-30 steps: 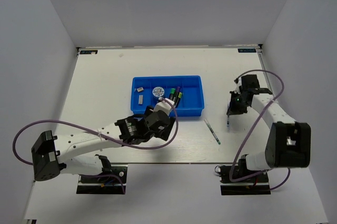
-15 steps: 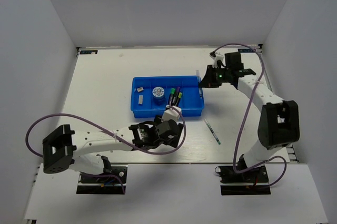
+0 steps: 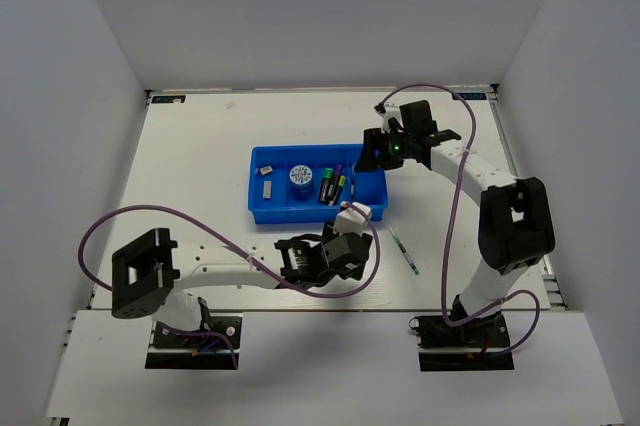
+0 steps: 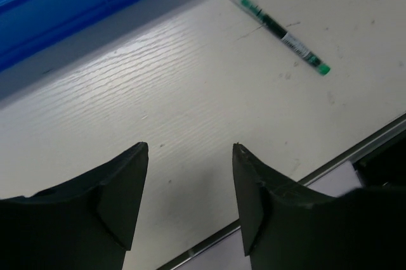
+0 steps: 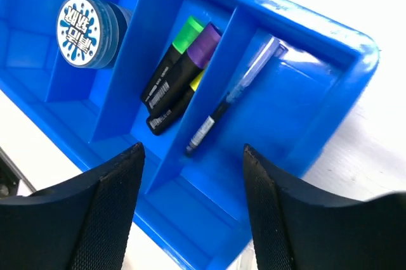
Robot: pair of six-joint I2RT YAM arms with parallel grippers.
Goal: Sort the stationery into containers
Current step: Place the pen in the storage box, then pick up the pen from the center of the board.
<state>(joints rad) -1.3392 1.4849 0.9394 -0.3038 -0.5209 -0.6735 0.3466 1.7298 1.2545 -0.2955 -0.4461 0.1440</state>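
Observation:
The blue tray (image 3: 290, 214) (image 5: 355, 61) (image 4: 63, 4) holds a grey-white block (image 3: 267, 186), a blue-white roll (image 3: 300, 178) (image 5: 85, 24) and highlighters (image 3: 333, 186) (image 5: 174, 80) in separate compartments. A thin pen (image 5: 231, 99) lies in the rightmost compartment. My right gripper (image 3: 375, 158) (image 5: 193, 149) hovers open and empty over that end. A green pen (image 3: 405, 251) (image 4: 282, 29) lies on the table right of the tray's front corner. My left gripper (image 3: 358, 231) (image 4: 190, 149) is open and empty over bare table, short of this pen.
The table's near edge (image 4: 330, 168) runs close behind the left gripper. White walls enclose the table on three sides. Purple cables loop off both arms (image 3: 440, 96).
The right gripper swung from the right side to the tray and opened; a pen now lies in the right compartment. The left arm slid right toward the green pen, jaws narrowing somewhat.

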